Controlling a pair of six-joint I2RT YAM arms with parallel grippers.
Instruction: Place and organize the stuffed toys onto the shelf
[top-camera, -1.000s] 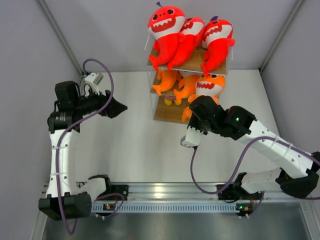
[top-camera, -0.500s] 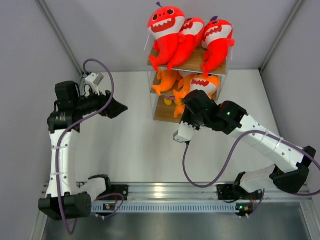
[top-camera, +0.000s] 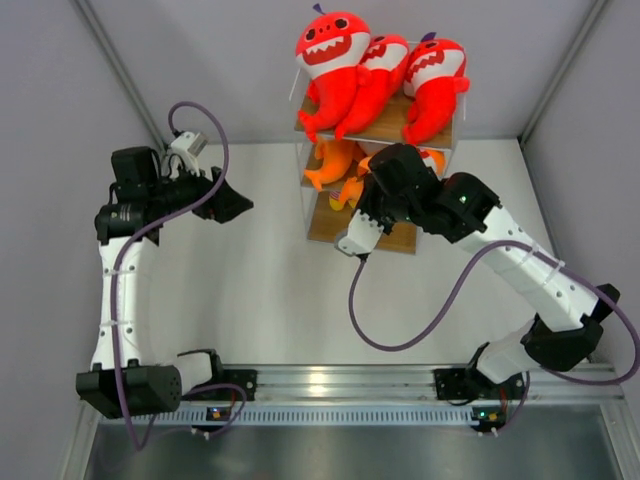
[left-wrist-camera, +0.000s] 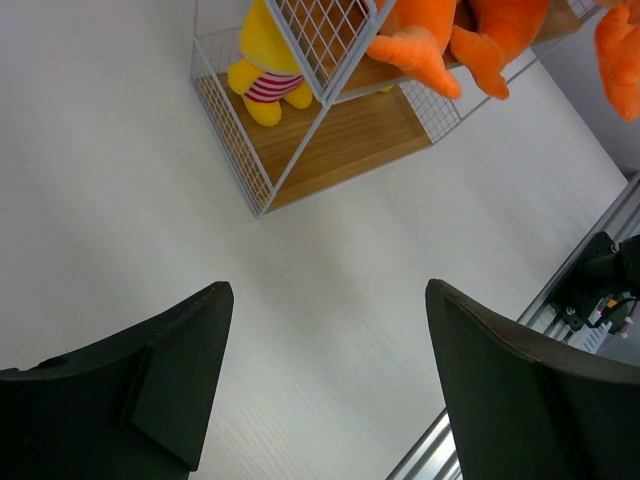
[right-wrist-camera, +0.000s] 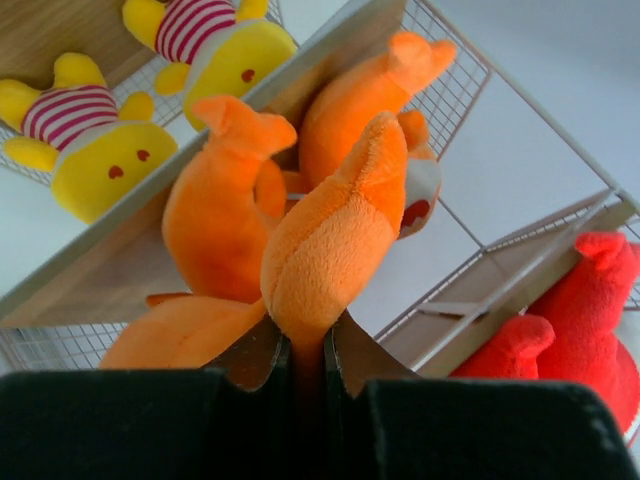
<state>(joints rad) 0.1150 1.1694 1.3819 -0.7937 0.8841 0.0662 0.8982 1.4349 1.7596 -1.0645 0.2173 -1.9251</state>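
Pale grey walls (top-camera: 60, 90) close in the cell on three sides, and the white worktop (top-camera: 270, 300) runs from them to the aluminium rail (top-camera: 330, 380) at the near edge, with no toy lying on it in any view. The shelf (top-camera: 322, 228) stands at the far side, its bottom board showing beside the right arm. Three red sharks (top-camera: 375, 75) crowd the top tier, two yellow striped toys (right-wrist-camera: 90, 140) sit in the bottom one, and orange fish (top-camera: 330, 160) fill the middle. This looks like the closing step: the last orange fish (right-wrist-camera: 330, 240) is being fed into the middle tier, where it presses against its two neighbours. How much of it already rests on the board cannot be told. The right gripper (right-wrist-camera: 305, 350) has its fingers clamped on the body of that plush, with the narrow tail end standing up and away from them toward the wire side. The left gripper (left-wrist-camera: 327, 300) hangs over bare worktop, near the shelf's left corner, with its fingers spread wide and nothing between them. The next move probably calls for easing the fish a little deeper until the board carries it. The fingers would then part and draw straight back, so that neither the wire nor the soft neighbours get snagged or dragged out.
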